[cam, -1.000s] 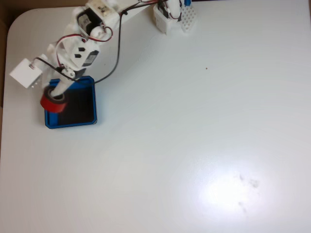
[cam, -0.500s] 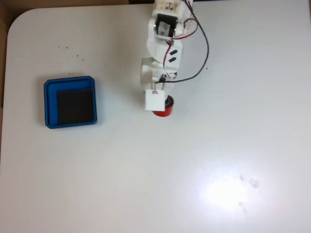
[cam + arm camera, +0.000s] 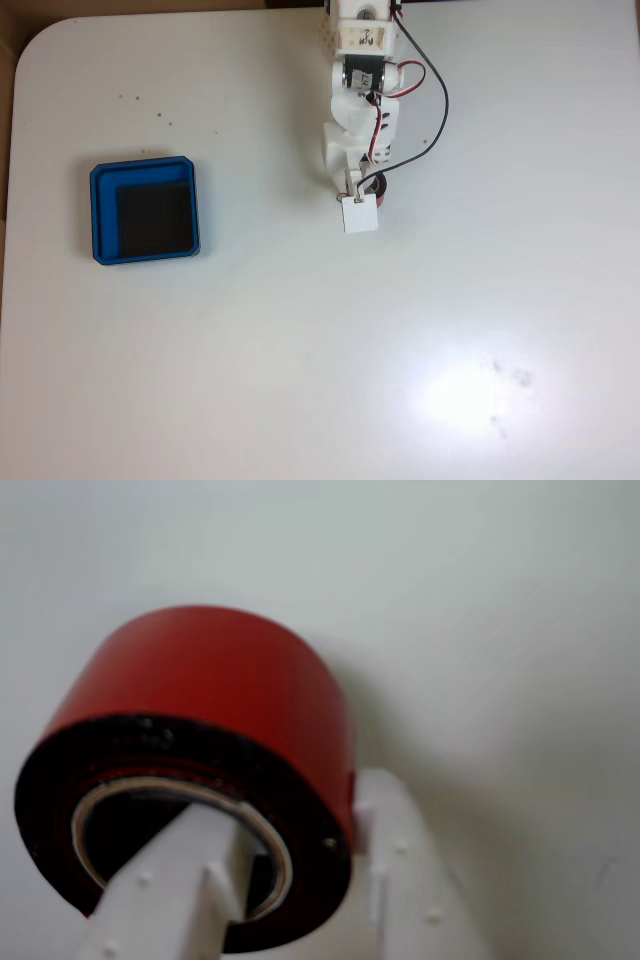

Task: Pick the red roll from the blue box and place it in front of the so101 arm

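The so101 arm [image 3: 362, 90] reaches down from the top edge of the fixed view, its white camera block at the tip. My gripper [image 3: 371, 192] is shut on the red roll [image 3: 383, 196], which peeks out beside that block, close in front of the arm's base. In the wrist view one white finger [image 3: 190, 870] passes through the hollow centre of the red roll [image 3: 210, 680] and the other finger [image 3: 400, 860] presses its outer side. The roll sits low over the white table; I cannot tell whether it touches. The blue box [image 3: 145, 165] lies far to the left with a bare black floor.
The white table [image 3: 400, 350] spreads wide below and right of the arm. Its rounded corner and a brown floor strip show at top left. A black wire [image 3: 440, 110] loops out from the arm toward the picture's right.
The arm has swung from the blue box to the right with the red roll held. In the last half second it drew back toward its base and slightly right.
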Controlling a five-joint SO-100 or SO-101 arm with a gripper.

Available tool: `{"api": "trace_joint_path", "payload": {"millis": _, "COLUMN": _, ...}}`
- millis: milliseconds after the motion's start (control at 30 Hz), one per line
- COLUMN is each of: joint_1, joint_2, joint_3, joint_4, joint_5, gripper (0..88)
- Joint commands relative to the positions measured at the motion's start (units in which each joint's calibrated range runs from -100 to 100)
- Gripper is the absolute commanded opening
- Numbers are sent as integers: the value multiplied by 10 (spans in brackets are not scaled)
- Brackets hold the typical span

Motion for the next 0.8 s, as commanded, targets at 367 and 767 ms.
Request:
{"api": "trace_joint_path", "payload": {"millis": 367, "joint_1": 6, "joint_2": -25, "joint_3": 26, "joint_4": 1, "joint_5": -1, "gripper": 8}}
{"api": "trace_joint_path", "payload": {"millis": 767, "joint_1": 5, "joint_2": -25, "joint_3": 25, "joint_4": 1, "joint_5": 0, "gripper": 68}}
